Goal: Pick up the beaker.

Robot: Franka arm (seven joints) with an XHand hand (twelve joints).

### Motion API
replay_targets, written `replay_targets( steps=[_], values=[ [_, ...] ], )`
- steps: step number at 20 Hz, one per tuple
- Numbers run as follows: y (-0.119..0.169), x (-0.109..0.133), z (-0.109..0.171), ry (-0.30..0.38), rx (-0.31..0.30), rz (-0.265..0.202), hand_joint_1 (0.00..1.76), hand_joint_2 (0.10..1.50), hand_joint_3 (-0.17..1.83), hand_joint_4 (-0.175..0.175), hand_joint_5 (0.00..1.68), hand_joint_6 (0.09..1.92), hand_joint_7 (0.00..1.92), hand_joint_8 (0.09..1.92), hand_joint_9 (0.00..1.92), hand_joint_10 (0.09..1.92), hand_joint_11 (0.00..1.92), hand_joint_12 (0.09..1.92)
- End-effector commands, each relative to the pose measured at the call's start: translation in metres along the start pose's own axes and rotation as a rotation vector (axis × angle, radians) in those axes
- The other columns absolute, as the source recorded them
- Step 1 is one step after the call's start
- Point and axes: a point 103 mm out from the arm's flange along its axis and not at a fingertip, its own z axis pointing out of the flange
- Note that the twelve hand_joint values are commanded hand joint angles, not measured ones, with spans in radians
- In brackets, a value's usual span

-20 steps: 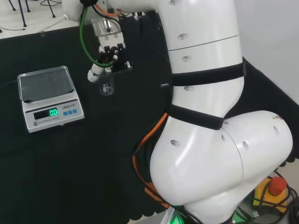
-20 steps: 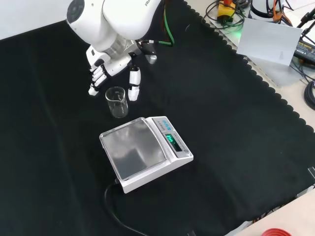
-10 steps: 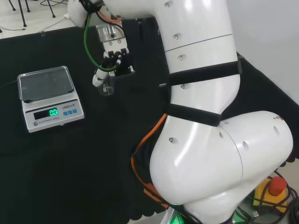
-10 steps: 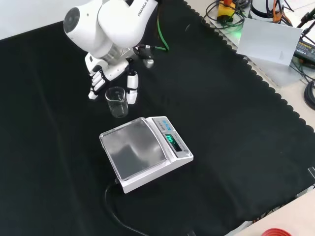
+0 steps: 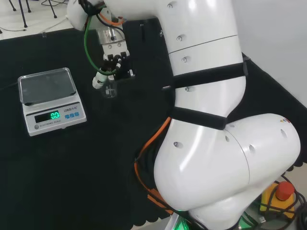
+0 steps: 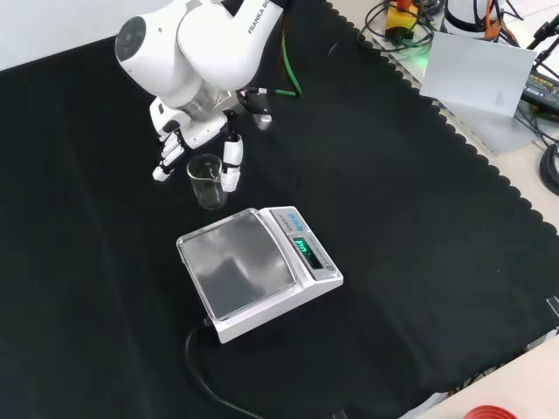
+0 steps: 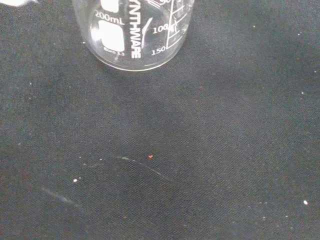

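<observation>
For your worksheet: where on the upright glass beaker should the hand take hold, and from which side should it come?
Grip the beaker round its straight side wall, about mid-height, below the flared rim. It stands upright and looks empty, so a sideways wrap probably suits. Come from the far side in the front view, where the hand already brackets it, away from the scale.

In the front view the beaker (image 6: 207,181) stands on the cloth (image 6: 393,201) just behind the scale (image 6: 258,271), the hand (image 6: 196,144) straddling it.

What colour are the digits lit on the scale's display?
Green, on the white weighing scale; clearest in the head view.
</observation>
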Motion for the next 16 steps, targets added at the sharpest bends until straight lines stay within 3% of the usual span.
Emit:
replay_targets(
  steps=[1, 5, 10, 14, 16],
  values=[
    [-0.005, 0.01, 0.002, 0.001, -0.075, -0.01, 0.67, 0.73, 0.04, 0.039, 0.28, 0.09, 0.29, 0.73, 0.56, 0.8, 0.38, 1.41],
    [-0.004, 0.014, 0.009, -0.009, -0.048, -0.014, 0.73, 0.73, 0.04, 0.036, 0.36, 0.09, 0.46, 0.77, 0.65, 0.78, 0.47, 1.37],
    [0.003, 0.02, 0.008, -0.008, -0.018, -0.003, 0.77, 0.72, 0.04, 0.038, 0.39, 0.09, 0.53, 0.8, 0.67, 0.77, 0.48, 1.37],
    [0.006, 0.024, 0.008, 0.043, -0.059, 0.014, 0.84, 0.73, 0.05, 0.045, 0.53, 0.11, 0.68, 0.78, 0.78, 0.72, 0.57, 1.31],
    [0.005, 0.025, 0.007, 0.063, -0.111, 0.036, 0.91, 0.73, 0.07, 0.05, 0.65, 0.25, 0.8, 0.78, 0.9, 0.66, 0.67, 1.26]
  ],
)
